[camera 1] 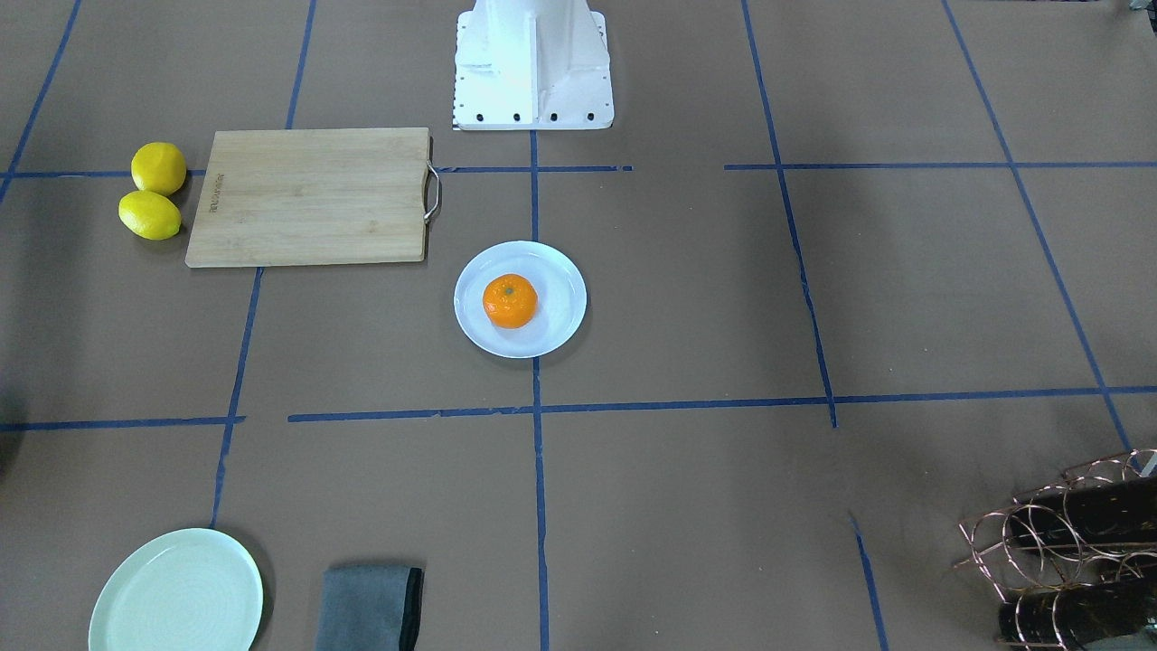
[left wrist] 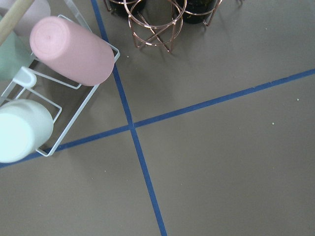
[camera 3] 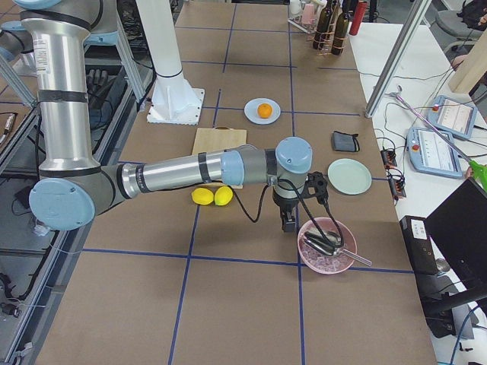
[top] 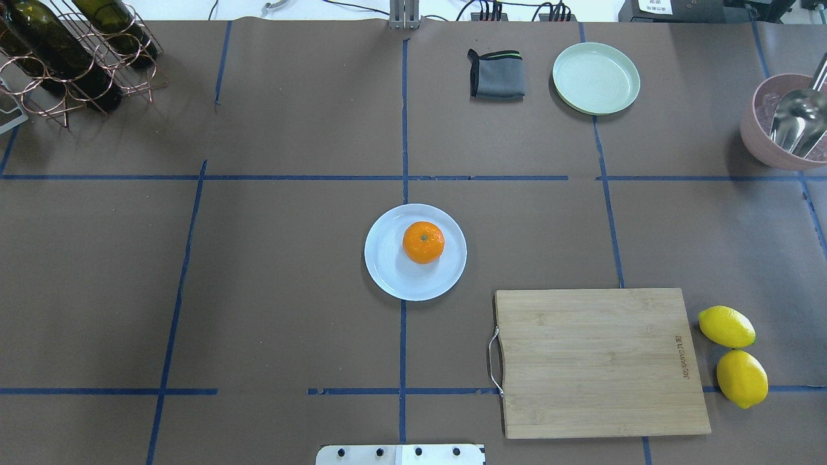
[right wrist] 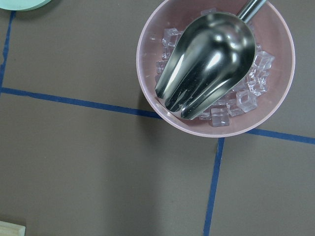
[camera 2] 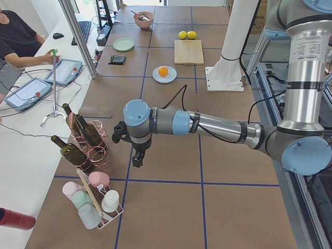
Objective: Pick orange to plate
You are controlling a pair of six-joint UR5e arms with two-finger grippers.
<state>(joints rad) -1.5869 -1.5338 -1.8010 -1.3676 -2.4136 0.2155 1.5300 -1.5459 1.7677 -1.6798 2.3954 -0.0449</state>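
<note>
Orange rests on the floor of the plate, a little off centre, with nothing gripping it. Judged: the placing step is done and the task is at its end, so the next move needs no grasp, only arms kept clear of the plate. Left gripper hangs pointing down over bare table, plate well apart from it. The bottle rack is just beside it and a pink cup is near. Jaws show only in the side view, so I cannot tell whether they are spread or pressed together. Right gripper hangs at the opposite end, just beside the pink bowl of ice and its scoop. Its jaws cannot be told either. Wide bare table lies between each gripper and the plate. The cutting board and lemons sit plate-ward of the right gripper. Tight edges: the rack by the left gripper, the bowl rim by the right. Judged: lift before any swing.
</note>
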